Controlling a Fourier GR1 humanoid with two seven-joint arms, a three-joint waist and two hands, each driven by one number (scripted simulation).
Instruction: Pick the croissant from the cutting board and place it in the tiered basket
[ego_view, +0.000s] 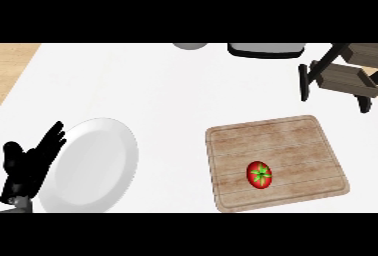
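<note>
A wooden cutting board (295, 135) lies at the right of the white counter. On it sits a red tomato (259, 174) with a green stem; I see no croissant on the board or anywhere else. The tiered basket (347, 77), dark wood with a black frame, stands at the far right, partly cut off by the edge. My left hand (28, 162) rests open at the left edge, fingers up, just left of a white plate. My right hand does not show.
A white plate (92, 165) lies at the left, touching or just beside my left hand. At the back edge stand a grey round object (190, 45) and a white and dark appliance (266, 49). A wood surface (16, 62) shows beyond the counter's left edge.
</note>
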